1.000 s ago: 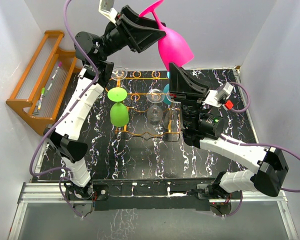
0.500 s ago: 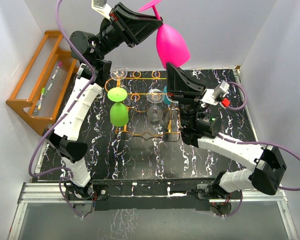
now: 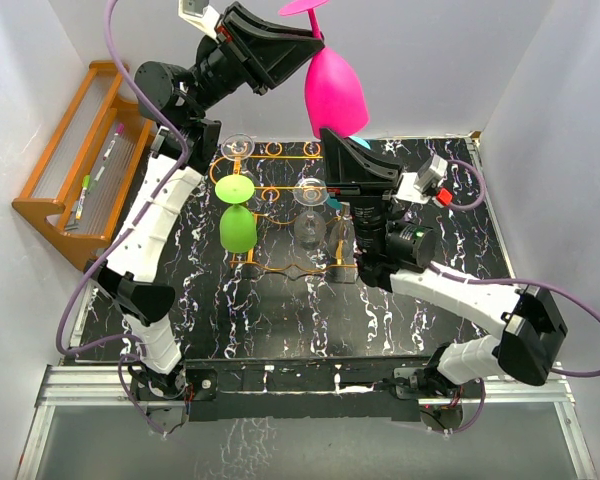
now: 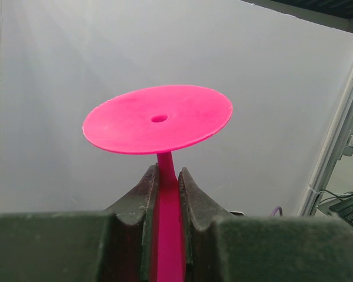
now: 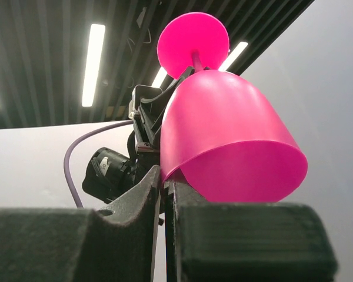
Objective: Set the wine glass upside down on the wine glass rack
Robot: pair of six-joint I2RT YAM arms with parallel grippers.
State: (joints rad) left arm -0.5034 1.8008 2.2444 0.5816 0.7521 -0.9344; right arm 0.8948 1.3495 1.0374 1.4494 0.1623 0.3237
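Observation:
The pink wine glass [image 3: 332,95] is held high above the table, base up and bowl down. My left gripper [image 3: 305,45] is shut on its stem just under the base; the left wrist view shows the stem squeezed between the jaws [image 4: 167,170] with the base [image 4: 159,117] above. My right gripper [image 3: 327,133] points upward under the bowl; in the right wrist view its jaws [image 5: 165,176] stand almost together on the bowl's rim [image 5: 223,135]. The orange wire wine glass rack [image 3: 280,270] stands on the table below and behind.
On the rack are a green glass [image 3: 237,225], a clear glass [image 3: 308,215] and a partly hidden teal glass [image 3: 335,190]. Another clear glass [image 3: 239,146] is at the rack's back left. An orange wooden stepped shelf [image 3: 55,215] with pens stands at the left wall.
The pink glass has moved left and stands more upright. My right gripper has moved left with it, staying at the bowl's rim. The left arm has lifted a little.

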